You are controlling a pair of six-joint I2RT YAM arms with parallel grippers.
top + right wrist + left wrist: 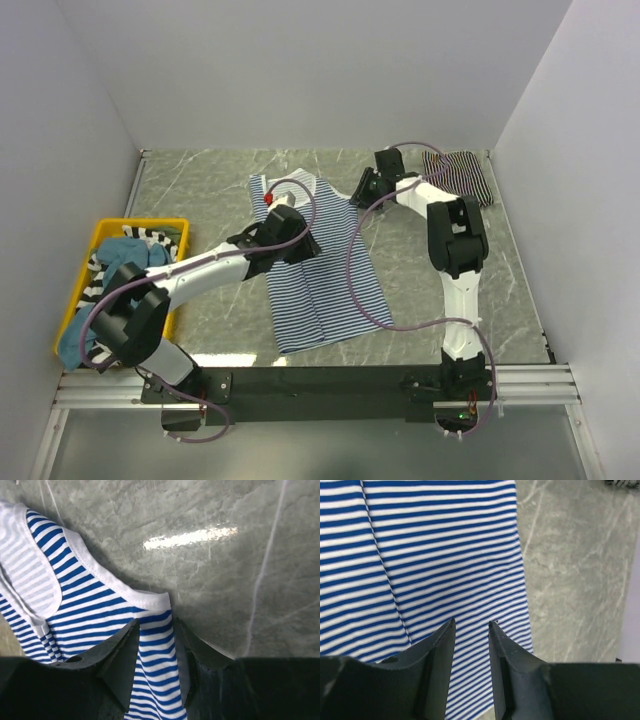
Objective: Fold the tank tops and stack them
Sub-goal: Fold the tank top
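A blue-and-white striped tank top [330, 290] lies spread out flat on the marble table, neck toward the back. My left gripper [292, 240] is down over its upper left part. In the left wrist view the jaws stand apart over flat striped cloth [445, 545], so the left gripper [471, 625] is open and holds nothing. My right gripper [362, 188] is at the top's right shoulder. Its open fingers [156, 627] straddle the white-trimmed strap [155, 605], which lies unpinched between them. A folded black-and-white tank top [460, 172] rests at the back right corner.
A yellow bin [140, 225] at the left edge holds more striped and teal clothes [130, 255]. White walls close in the table at the back and on both sides. Bare marble [225, 555] lies beyond the strap.
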